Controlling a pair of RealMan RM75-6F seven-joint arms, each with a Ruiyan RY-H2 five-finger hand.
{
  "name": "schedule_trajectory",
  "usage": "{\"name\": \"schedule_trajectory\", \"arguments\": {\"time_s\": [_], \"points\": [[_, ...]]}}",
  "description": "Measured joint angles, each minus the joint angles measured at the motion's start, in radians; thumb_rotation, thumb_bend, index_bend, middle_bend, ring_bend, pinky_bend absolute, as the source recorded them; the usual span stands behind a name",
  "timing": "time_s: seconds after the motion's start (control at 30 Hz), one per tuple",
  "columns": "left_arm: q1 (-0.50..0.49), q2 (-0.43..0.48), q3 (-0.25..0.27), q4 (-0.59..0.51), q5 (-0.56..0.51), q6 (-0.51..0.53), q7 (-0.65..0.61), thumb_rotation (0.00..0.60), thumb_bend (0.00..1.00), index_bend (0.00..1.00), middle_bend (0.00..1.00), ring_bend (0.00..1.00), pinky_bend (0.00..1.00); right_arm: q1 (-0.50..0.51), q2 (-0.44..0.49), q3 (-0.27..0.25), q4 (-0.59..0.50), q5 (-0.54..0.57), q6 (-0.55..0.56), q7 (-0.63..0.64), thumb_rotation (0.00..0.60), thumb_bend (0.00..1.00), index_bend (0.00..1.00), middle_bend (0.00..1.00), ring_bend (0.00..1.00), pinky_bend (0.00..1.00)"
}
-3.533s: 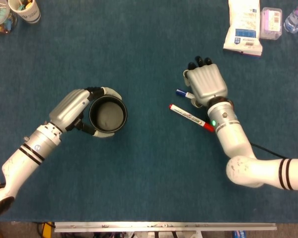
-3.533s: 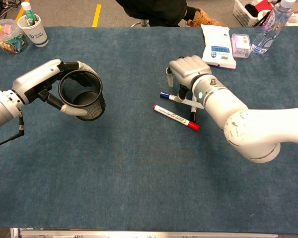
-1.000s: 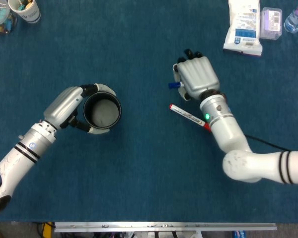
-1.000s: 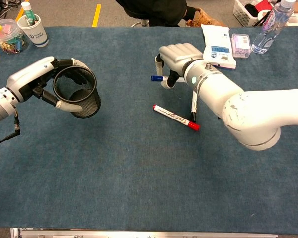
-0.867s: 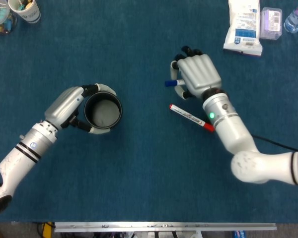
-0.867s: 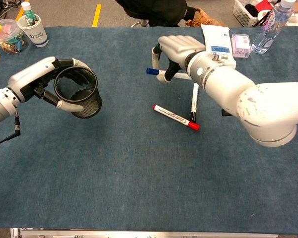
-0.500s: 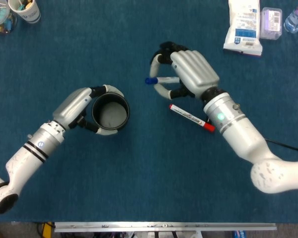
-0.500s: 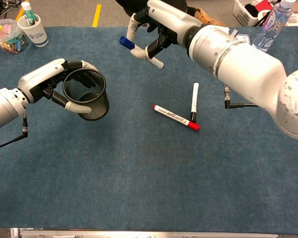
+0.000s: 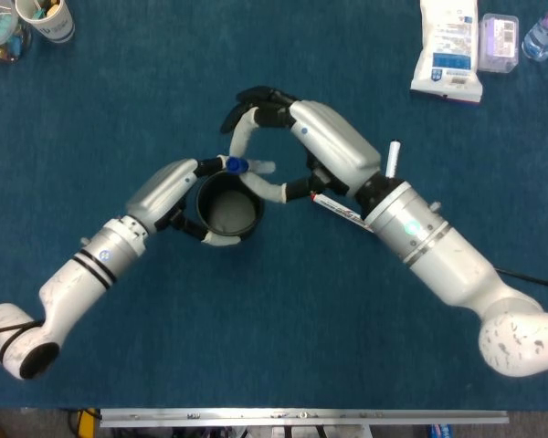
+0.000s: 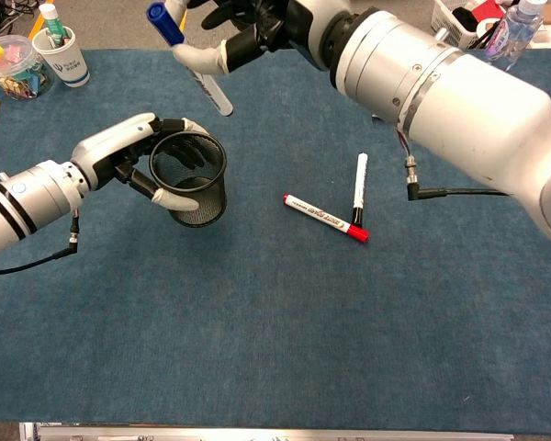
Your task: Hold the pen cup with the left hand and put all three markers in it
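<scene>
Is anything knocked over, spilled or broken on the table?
Nothing stands out. The left hand holds the pen cup upright, and the right hand holds the blue-capped marker above it. The red-capped marker and black-capped marker lie flat on the blue table, ends touching, waiting.

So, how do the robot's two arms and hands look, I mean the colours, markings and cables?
Both arms are glossy white cylinders. The left arm carries black double bands near the wrist, and a thin black cable hangs from it in the chest view. The right arm has metallic rings at the wrist, a small green light and a black cable. The left hand and right hand have silver-grey backs, with black and white finger segments.
</scene>
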Motion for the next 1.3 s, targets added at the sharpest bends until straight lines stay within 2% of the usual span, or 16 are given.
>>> {"name": "schedule_trajectory", "arguments": {"time_s": [0.3, 0.63, 0.77, 0.9, 1.03, 1.17, 1.3], "points": [[-0.026, -0.016, -0.025, 0.005, -0.022, -0.035, 0.011, 0.600, 0.02, 0.32, 0.41, 0.34, 0.29, 0.039, -0.031, -0.039, 0.038, -0.014, -0.013, 0.036, 0.600, 0.34, 0.67, 0.37, 0.16, 0.20], [-0.042, -0.029, -0.049, 0.005, -0.044, -0.051, 0.014, 0.600, 0.02, 0.32, 0.41, 0.34, 0.29, 0.081, -0.091, -0.067, 0.114, -0.054, -0.012, 0.064, 0.600, 0.34, 0.66, 0.33, 0.16, 0.12], [-0.042, -0.024, -0.053, 0.002, -0.047, -0.050, 0.019, 0.600, 0.02, 0.32, 0.41, 0.34, 0.29, 0.090, -0.108, -0.086, 0.148, -0.090, -0.005, 0.062, 0.600, 0.33, 0.51, 0.26, 0.12, 0.08], [-0.041, -0.019, -0.055, 0.003, -0.052, -0.050, 0.020, 0.600, 0.02, 0.32, 0.41, 0.34, 0.29, 0.094, -0.110, -0.102, 0.168, -0.125, 0.002, 0.056, 0.600, 0.22, 0.33, 0.21, 0.08, 0.06], [-0.039, -0.018, -0.055, 0.007, -0.054, -0.051, 0.017, 0.600, 0.02, 0.32, 0.41, 0.34, 0.29, 0.095, -0.110, -0.115, 0.183, -0.149, 0.022, 0.042, 0.600, 0.16, 0.25, 0.19, 0.07, 0.06], [-0.035, -0.012, -0.055, 0.012, -0.052, -0.045, 0.011, 0.600, 0.02, 0.32, 0.41, 0.34, 0.29, 0.084, -0.097, -0.125, 0.181, -0.181, 0.049, 0.031, 0.600, 0.15, 0.25, 0.19, 0.06, 0.06], [-0.025, 0.004, -0.052, 0.013, -0.046, -0.032, 0.005, 0.600, 0.02, 0.32, 0.41, 0.34, 0.29, 0.047, -0.042, -0.142, 0.163, -0.247, 0.096, 0.023, 0.600, 0.17, 0.38, 0.27, 0.08, 0.06]]}}
